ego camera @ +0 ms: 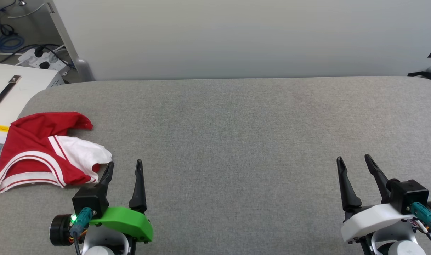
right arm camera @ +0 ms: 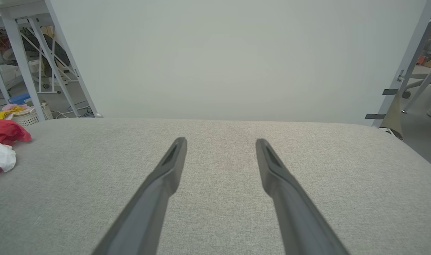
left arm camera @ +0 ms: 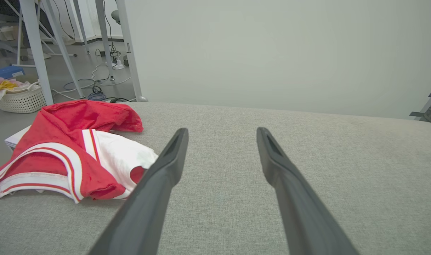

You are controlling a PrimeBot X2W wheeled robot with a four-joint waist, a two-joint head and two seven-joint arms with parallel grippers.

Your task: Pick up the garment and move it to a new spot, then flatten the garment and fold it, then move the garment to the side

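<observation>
Grey woven fabric was seen stretched over the broad, round-cornered work surface [ego camera: 236, 141], and on its left end, close to the edge, the garment [ego camera: 34, 152] was laid in a crumpled heap. It was a red jersey T-shirt with a white short sleeve and red-and-white striped trim; the sleeve was turned toward the middle of the surface, and a striped band curved along the near side. No lettering could be made out in the folds.

Just beside the white sleeve, the left gripper [ego camera: 125, 162] with the green housing was held well above the work surface, its two long dark fingers spread apart and nothing between them; whether the nearer finger touched the sleeve could not be told. Well apart, at the right end, the right gripper [ego camera: 353, 157] with the white housing was likewise spread wide and empty.

Behind the surface a plain pale wall panel [ego camera: 236, 35] was set. Past the garment, a white box [ego camera: 10, 92] and a white woven laundry basket [left arm camera: 20, 99] were placed.
</observation>
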